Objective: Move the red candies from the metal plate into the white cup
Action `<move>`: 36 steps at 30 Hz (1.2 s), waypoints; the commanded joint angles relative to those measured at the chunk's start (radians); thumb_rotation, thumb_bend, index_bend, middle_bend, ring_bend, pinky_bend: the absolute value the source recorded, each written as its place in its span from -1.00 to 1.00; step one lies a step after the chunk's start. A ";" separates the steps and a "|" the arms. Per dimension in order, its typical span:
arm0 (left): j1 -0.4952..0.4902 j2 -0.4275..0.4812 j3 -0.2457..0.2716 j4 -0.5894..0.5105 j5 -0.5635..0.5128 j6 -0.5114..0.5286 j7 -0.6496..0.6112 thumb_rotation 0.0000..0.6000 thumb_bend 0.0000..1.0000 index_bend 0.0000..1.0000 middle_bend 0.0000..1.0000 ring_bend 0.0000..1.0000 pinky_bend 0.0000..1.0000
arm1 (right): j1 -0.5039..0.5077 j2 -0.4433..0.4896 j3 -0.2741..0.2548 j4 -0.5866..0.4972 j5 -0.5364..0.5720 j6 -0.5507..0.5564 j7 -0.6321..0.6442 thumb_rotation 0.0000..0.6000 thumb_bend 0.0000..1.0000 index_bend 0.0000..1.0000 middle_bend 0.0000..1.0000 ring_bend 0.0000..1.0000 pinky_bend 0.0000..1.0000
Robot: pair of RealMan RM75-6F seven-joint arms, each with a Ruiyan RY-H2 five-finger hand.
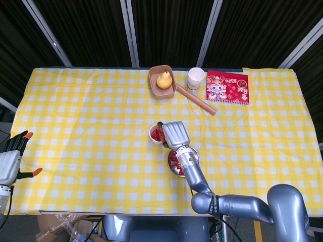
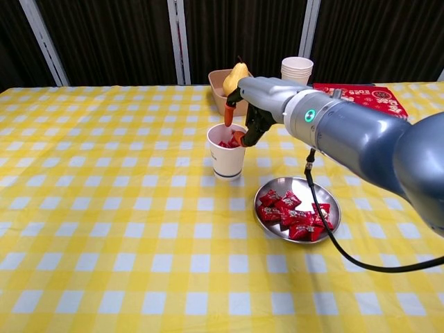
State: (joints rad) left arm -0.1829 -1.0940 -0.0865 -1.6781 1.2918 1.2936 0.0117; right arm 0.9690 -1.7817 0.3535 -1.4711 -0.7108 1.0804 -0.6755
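The right hand hangs over the white cup, fingertips parted at its mouth above red candies, the metal plate nearby.

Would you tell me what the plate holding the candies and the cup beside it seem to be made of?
Plate: likely polished metal; its silvery surface reflects light. Cup: probably paper; matte white wall with a rolled rim and printed band.
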 commanded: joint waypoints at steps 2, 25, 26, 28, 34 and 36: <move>0.002 0.000 0.002 0.001 0.001 0.001 -0.002 1.00 -0.98 -0.90 -1.00 -1.00 -1.00 | -0.005 0.005 -0.007 -0.016 -0.012 0.014 0.004 1.00 0.02 -0.30 0.89 0.93 1.00; 0.008 -0.005 0.005 0.002 0.016 0.022 0.006 1.00 -0.98 -0.90 -1.00 -1.00 -1.00 | -0.210 0.170 -0.252 -0.316 -0.080 0.161 -0.022 1.00 -0.17 -0.30 0.89 0.93 1.00; 0.008 -0.005 0.004 0.003 0.016 0.023 0.007 1.00 -0.98 -0.90 -1.00 -1.00 -1.00 | -0.216 0.170 -0.260 -0.315 -0.076 0.159 -0.022 1.00 -0.18 -0.30 0.89 0.93 1.00; 0.008 -0.006 0.004 0.003 0.019 0.026 0.008 1.00 -0.98 -0.90 -1.00 -1.00 -1.00 | -0.225 0.169 -0.268 -0.310 -0.074 0.157 -0.021 1.00 -0.18 -0.30 0.89 0.93 1.00; 0.009 -0.008 0.003 0.002 0.016 0.028 0.011 1.00 -0.98 -0.89 -1.00 -1.00 -1.00 | -0.239 0.163 -0.274 -0.292 -0.069 0.148 -0.019 1.00 -0.22 -0.31 0.89 0.93 1.00; 0.009 -0.009 0.003 0.003 0.015 0.029 0.011 1.00 -0.98 -0.89 -1.00 -1.00 -1.00 | -0.242 0.161 -0.277 -0.286 -0.066 0.145 -0.024 1.00 -0.24 -0.33 0.89 0.93 1.00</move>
State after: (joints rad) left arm -0.1734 -1.1030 -0.0841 -1.6748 1.3071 1.3225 0.0229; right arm 0.7276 -1.6197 0.0774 -1.7585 -0.7777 1.2266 -0.6984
